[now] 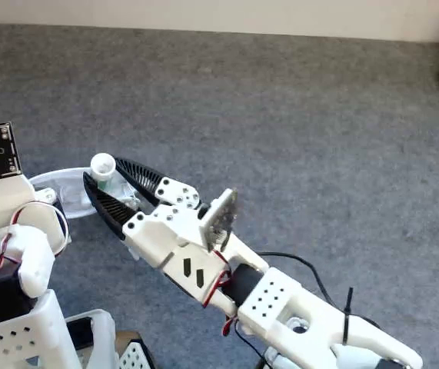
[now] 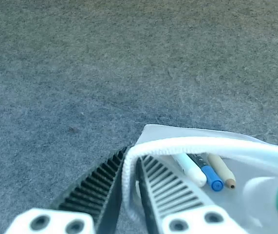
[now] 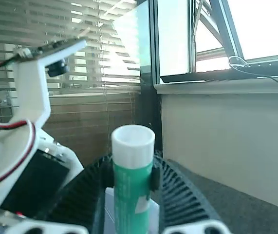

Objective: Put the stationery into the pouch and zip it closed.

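Glue stick [image 3: 133, 195] clamped upright in right hand [image 3: 130, 168], above pouch [image 2: 202, 144]

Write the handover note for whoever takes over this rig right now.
Tools: the left tool is shut on the rim of the pouch, holding it open. The right tool is shut on the glue stick, upright at the pouch mouth.
Done: white marker, blue pen and tan pencil lie inside the pouch.
Left: release the glue stick inside, then zip the pouch closed.
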### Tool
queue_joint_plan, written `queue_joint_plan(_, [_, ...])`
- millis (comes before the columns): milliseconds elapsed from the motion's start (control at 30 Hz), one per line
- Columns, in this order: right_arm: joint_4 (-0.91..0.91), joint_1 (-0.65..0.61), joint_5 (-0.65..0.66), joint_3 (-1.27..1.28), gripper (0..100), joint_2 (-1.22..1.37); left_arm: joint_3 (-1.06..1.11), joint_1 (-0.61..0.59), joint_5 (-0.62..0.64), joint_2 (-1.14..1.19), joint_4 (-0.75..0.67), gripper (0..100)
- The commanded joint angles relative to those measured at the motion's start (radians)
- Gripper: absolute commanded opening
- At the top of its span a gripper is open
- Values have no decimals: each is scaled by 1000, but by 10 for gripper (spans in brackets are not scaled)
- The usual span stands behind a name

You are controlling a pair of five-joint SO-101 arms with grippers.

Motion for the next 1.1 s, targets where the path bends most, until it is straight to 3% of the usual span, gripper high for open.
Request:
queue_joint_plan(0, [-25, -7, -2, -77, 6, 5, 18, -8, 9, 24, -6, 14])
queue_joint_plan(67, [-22, -10, 49, -73, 10, 8, 18, -8, 9, 24, -6, 14])
queue_joint_plan(233, [-16, -97, 381, -62, 10, 12, 18, -8, 9, 24, -8, 14])
queue_joint_plan(300, [19, -128, 442, -45, 10, 4, 18, -8, 9, 24, -8, 14])
queue_joint_plan(567, [291, -143, 539, -42, 11, 2, 21, -10, 8, 24, -8, 14])
queue_joint_plan(700, [338, -142, 598, -42, 11, 2, 22, -10, 8, 24, -8, 14])
queue_joint_plan(1067, [363, -12, 601, -42, 11, 2, 22, -10, 8, 24, -8, 14])
